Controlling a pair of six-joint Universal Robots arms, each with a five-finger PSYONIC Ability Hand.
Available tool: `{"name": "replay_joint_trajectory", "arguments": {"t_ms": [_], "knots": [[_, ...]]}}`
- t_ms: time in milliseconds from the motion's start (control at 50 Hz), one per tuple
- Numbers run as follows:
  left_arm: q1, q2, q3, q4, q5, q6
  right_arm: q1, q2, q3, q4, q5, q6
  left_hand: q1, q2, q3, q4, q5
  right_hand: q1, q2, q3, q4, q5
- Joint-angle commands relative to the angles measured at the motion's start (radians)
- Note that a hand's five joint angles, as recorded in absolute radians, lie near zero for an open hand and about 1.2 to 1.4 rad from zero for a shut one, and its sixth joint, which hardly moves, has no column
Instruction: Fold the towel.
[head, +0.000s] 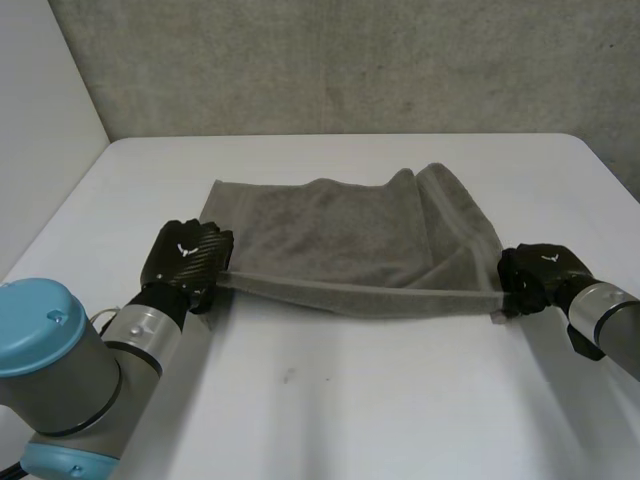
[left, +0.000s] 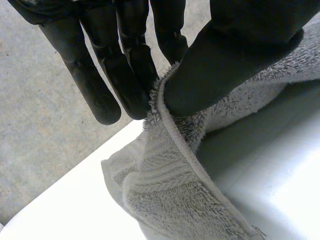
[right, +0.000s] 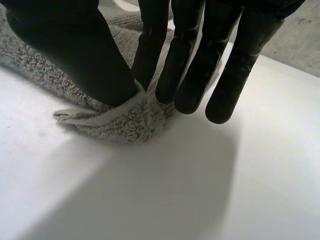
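**Two hands take a towel by its near corners, ready for the first fold**

Head view: a grey terry towel (head: 350, 230) lies spread across the middle of the white surface (head: 380, 400), its far right part rumpled into a ridge. The left hand (head: 188, 262) is at the near left corner and the right hand (head: 530, 278) at the near right corner. The near hem runs taut in a line between them. Both arms reach in low, the backs of the hands turned up.

Left wrist view: the left hand (left: 225, 65) presses its thumb on the hem against straight fingers (left: 132, 85), pinching the corner. The towel (left: 170, 200) falls away from the pinch towards the surface.

Right wrist view: the right hand (right: 75, 55) likewise nips its corner between the thumb and its fingers (right: 230, 75), close above the surface. The tip of the towel (right: 125, 125) pokes out below the thumb. Whether it touches the surface cannot be told.

The grasp looks made and the fold itself not yet begun. The next move probably calls for raising both corners together and carrying the near hem over to the far edge. Even tension would help it land square despite the rumpled side.
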Motion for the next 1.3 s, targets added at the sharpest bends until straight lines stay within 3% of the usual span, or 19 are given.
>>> {"name": "replay_joint_trajectory", "arguments": {"t_ms": [20, 100, 120, 180, 320, 580, 600, 620, 640, 660, 720, 820, 1020, 1080, 1180, 1220, 1300], "knots": [[0.000, -0.034, 0.003, 0.000, 0.000, -0.001, 0.001, -0.045, -0.011, 0.000, 0.004, 0.010, 0.198, 0.178, 0.179, 0.179, 0.182, 0.424, 0.222, 0.221, 0.215, 0.259], [0.003, -0.065, 0.007, 0.000, 0.000, -0.002, -0.004, -0.089, -0.005, 0.009, 0.003, 0.007, 0.131, 0.111, 0.112, 0.112, 0.115, 0.424, 0.222, 0.221, 0.215, 0.259], [0.006, -0.079, 0.010, -0.001, 0.000, -0.004, -0.004, -0.089, -0.004, 0.009, 0.003, 0.007, -0.041, -0.060, -0.060, -0.060, -0.057, 0.424, 0.222, 0.221, 0.215, 0.259], [0.011, -0.102, 0.016, -0.001, -0.002, -0.004, -0.010, -0.107, 0.002, 0.009, -0.007, 0.008, -0.239, -0.258, -0.258, -0.258, -0.254, 0.424, 0.222, 0.221, 0.215, 0.259], [0.016, -0.137, 0.036, -0.001, -0.011, -0.005, -0.013, -0.124, 0.008, 0.011, -0.007, -0.007, -0.257, -0.276, -0.276, -0.276, -0.273, 0.424, 0.222, 0.221, 0.215, 0.259], [0.051, -0.131, 0.018, -0.012, -0.015, 0.009, -0.010, -0.146, 0.011, 0.011, -0.002, -0.012, -0.236, -0.256, -0.255, -0.255, -0.252, 0.424, 0.222, 0.221, 0.215, 0.259], [0.053, -0.123, 0.013, -0.015, -0.015, 0.010, -0.008, -0.150, 0.011, 0.012, -0.003, -0.015, -0.161, -0.180, -0.180, -0.180, -0.177, 0.424, 0.222, 0.221, 0.215, 0.259], [0.053, -0.106, 0.006, -0.018, -0.018, 0.010, -0.008, -0.150, 0.011, 0.012, -0.003, -0.015, 0.049, 0.030, 0.030, 0.030, 0.034, 0.424, 0.222, 0.221, 0.215, 0.259], [0.053, -0.106, 0.006, -0.018, -0.018, 0.010, -0.007, -0.160, 0.014, 0.012, -0.002, -0.029, 0.051, 0.032, 0.032, 0.032, 0.036, 0.424, 0.222, 0.221, 0.215, 0.259], [0.054, -0.087, -0.002, -0.021, -0.021, 0.010, -0.007, -0.160, 0.014, 0.012, -0.002, -0.029, 0.196, 0.177, 0.177, 0.177, 0.181, 0.424, 0.222, 0.221, 0.215, 0.259], [0.065, -0.027, -0.020, -0.032, -0.025, 0.025, -0.002, -0.184, 0.020, 0.021, -0.003, -0.084, 0.198, 0.178, 0.179, 0.179, 0.182, 0.424, 0.222, 0.221, 0.215, 0.259], [0.082, 0.106, -0.033, -0.093, -0.020, 0.084, -0.005, -0.314, -0.020, 0.176, 0.001, -0.249, 0.198, 0.178, 0.179, 0.179, 0.182, 0.424, 0.222, 0.221, 0.215, 0.259], [0.082, 0.490, 0.148, -0.323, -0.014, 0.113, -0.012, -0.549, -0.279, 0.455, -0.003, -0.308, 0.198, 0.178, 0.179, 0.179, 0.182, 0.424, 0.222, 0.221, 0.215, 0.259], [0.080, 0.512, 0.188, -0.369, -0.014, 0.113, -0.012, -0.590, -0.383, 0.567, -0.017, -0.311, 0.198, 0.178, 0.179, 0.179, 0.182, 0.424, 0.222, 0.221, 0.215, 0.259], [0.085, 0.506, 0.306, -0.564, -0.011, 0.115, -0.012, -0.583, -0.497, 0.708, -0.022, -0.355, 0.198, 0.178, 0.179, 0.179, 0.182, 0.424, 0.222, 0.221, 0.215, 0.259], [0.085, 0.506, 0.306, -0.564, -0.011, 0.115, -0.013, -0.562, -0.512, 0.750, -0.020, -0.401, 0.198, 0.178, 0.179, 0.179, 0.182, 0.424, 0.222, 0.221, 0.215, 0.259], [0.086, 0.353, 0.336, -0.644, -0.011, 0.118, 0.004, -0.414, -0.529, 0.842, 0.023, -0.555, 0.198, 0.178, 0.179, 0.179, 0.182, 0.424, 0.222, 0.221, 0.215, 0.259]]}}
